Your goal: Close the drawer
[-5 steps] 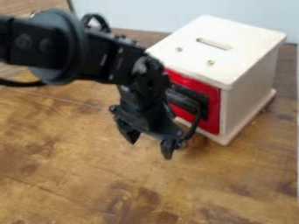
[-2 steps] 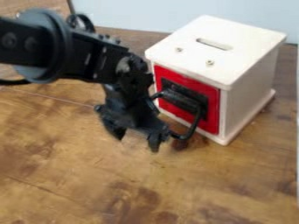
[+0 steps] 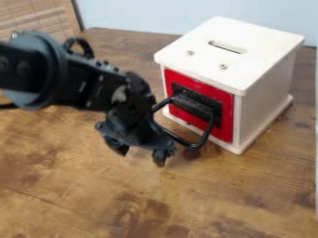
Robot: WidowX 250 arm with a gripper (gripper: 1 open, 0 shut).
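Has moved away from the drawer (image 3: 228, 123) since a second ago, with the claw (image 3: 139, 153) released, uncovering more red front, set into the cabinet (image 3: 265, 102). Looks shut; probably needs only further retreat.

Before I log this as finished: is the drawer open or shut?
Shut, it appears: the drawer's red front sits flush within the cabinet's face.

No readable text, labels, brands, numbers or signs anywhere in the frame, from upper left to lower right.
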